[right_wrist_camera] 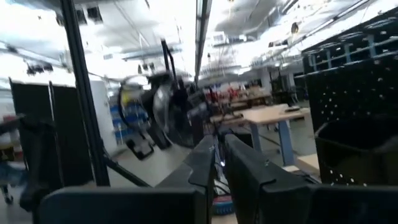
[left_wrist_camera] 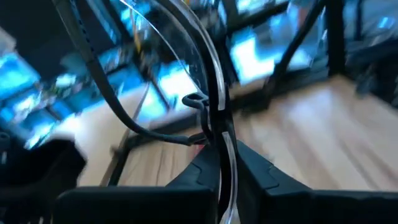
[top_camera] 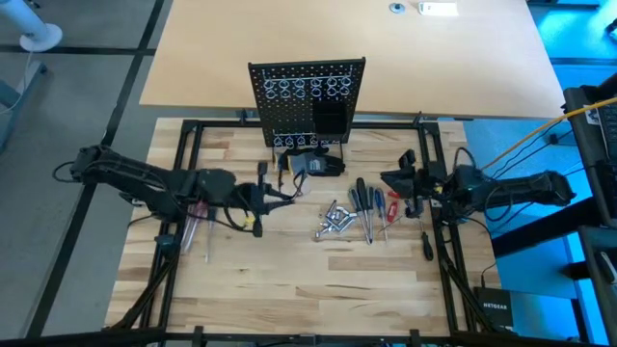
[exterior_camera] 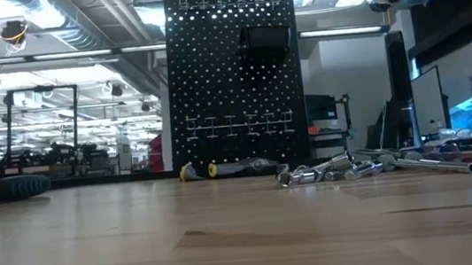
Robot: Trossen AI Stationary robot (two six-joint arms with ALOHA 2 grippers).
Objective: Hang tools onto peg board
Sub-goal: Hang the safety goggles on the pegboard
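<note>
Standing upright at the back edge of the wooden desk (top_camera: 251,289), the peg board (top_camera: 307,96) carries rows of pale ring holders and a black box bin (top_camera: 330,120). Tools lie flat in front of it: a fan of screwdrivers (top_camera: 371,207) w/ dark and red handles right of centre, a heap of small shiny silver pieces (top_camera: 333,222) just beside them, one more screwdriver (top_camera: 426,244) apart near the right frame rail. A dark bundle (top_camera: 313,164) sits at the board's foot. Left gripper (top_camera: 281,191) is high over the desk, left of the silver heap, jaws closed on a thin clear rod-like piece (left_wrist_camera: 225,180) that the wrist view shows running up between the fingers (left_wrist_camera: 193,180); can't tell which tool it is. Right gripper (top_camera: 393,180) moves by the screwdrivers' right side, jaws nearly together, nothing seen in them.
</note>
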